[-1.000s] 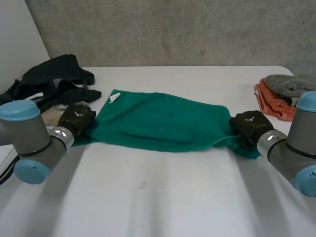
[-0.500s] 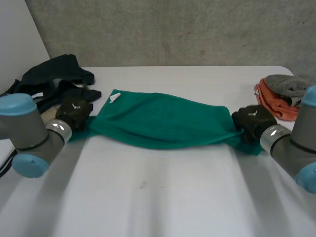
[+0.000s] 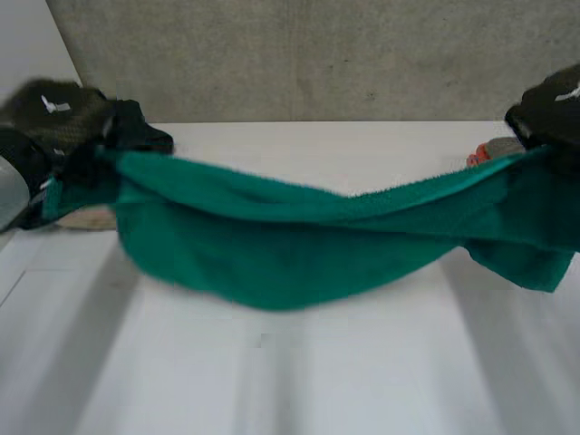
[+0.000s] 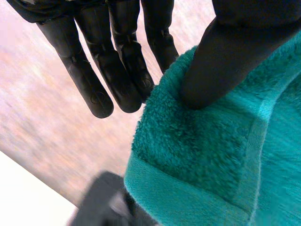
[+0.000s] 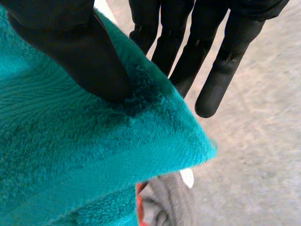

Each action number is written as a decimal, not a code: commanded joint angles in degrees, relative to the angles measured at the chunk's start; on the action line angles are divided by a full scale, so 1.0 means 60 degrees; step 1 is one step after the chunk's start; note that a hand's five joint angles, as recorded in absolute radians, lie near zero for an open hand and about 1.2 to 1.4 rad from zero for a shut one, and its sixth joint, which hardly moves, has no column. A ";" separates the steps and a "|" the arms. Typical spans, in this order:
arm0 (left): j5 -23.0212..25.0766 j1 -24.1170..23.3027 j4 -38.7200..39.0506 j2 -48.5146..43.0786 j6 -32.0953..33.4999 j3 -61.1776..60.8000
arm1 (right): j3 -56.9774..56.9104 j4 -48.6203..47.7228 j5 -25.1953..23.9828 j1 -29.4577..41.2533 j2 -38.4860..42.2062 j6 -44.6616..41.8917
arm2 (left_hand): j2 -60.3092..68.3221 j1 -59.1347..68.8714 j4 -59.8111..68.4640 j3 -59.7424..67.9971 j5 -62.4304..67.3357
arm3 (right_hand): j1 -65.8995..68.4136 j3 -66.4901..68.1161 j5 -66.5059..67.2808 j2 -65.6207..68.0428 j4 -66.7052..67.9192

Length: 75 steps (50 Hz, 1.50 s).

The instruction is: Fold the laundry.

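A green towel [image 3: 299, 245] hangs stretched in the air above the white table [image 3: 272, 381], sagging in the middle. My left hand [image 3: 50, 113] holds its left end up high; in the left wrist view the thumb [image 4: 225, 52] presses the towel's corner [image 4: 197, 155] against the straight fingers [image 4: 117, 66]. My right hand [image 3: 553, 104] holds the right end at the same height. There the thumb [image 5: 80, 56] pinches the towel's corner [image 5: 94, 155] against the fingers [image 5: 207, 56].
A dark pile of clothes [image 3: 136, 131] lies at the table's far left behind the towel. An orange cloth [image 3: 478, 156] with a grey one [image 5: 164, 205] on it lies at the far right. Behind the table stands a grey wall [image 3: 317, 54].
Both hands have lifted the towel off the table, from flat to hanging high between them. The left hand closed on its corner before the lift.
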 commanded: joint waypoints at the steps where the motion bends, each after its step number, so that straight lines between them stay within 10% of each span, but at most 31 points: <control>1: -0.0171 -0.0113 -0.0049 -0.2724 0.0110 0.1063 | -0.0140 -0.0510 0.0075 0.0121 0.1941 -0.0214 | 0.1906 0.2304 0.1877 0.1950 0.2318 | 0.2724 0.1986 0.2130 0.2113 0.1909; 11: -0.1004 -0.1197 0.2842 -0.5174 -0.0122 0.6568 | -0.2133 -0.6854 0.0938 0.0194 0.3496 0.1964 | 0.1906 0.2304 0.1877 0.1950 0.2318 | 0.2724 0.1986 0.2130 0.2113 0.1909; 18: -0.2119 -0.1198 0.5722 -0.5101 -0.1003 0.6750 | -0.1284 -1.1234 0.1057 0.0238 0.3218 0.2995 | 0.1906 0.2304 0.1877 0.1950 0.2318 | 0.2724 0.1986 0.2130 0.2113 0.1909; 45: -0.1900 -0.1564 0.3423 -0.5161 -0.0915 0.0174 | 0.1512 -0.6110 0.0105 0.0224 0.5196 0.1532 | 0.1906 0.2304 0.1877 0.1950 0.2318 | 0.2724 0.1986 0.2130 0.2113 0.1909; 64: -0.1681 -0.1579 -0.1791 -0.0546 0.2849 -0.4354 | 0.6567 -0.0907 0.0486 -0.1387 -0.0824 -0.3447 | 0.1906 0.2304 0.1877 0.1950 0.2318 | 0.2724 0.1986 0.2130 0.2113 0.1909; 75: -0.1695 -0.1564 0.1487 -0.2390 0.2821 -0.2568 | 0.5105 -0.4273 0.0397 0.0075 0.1618 -0.1283 | 0.1906 0.2304 0.1877 0.1950 0.2318 | 0.2724 0.1986 0.2130 0.2113 0.1909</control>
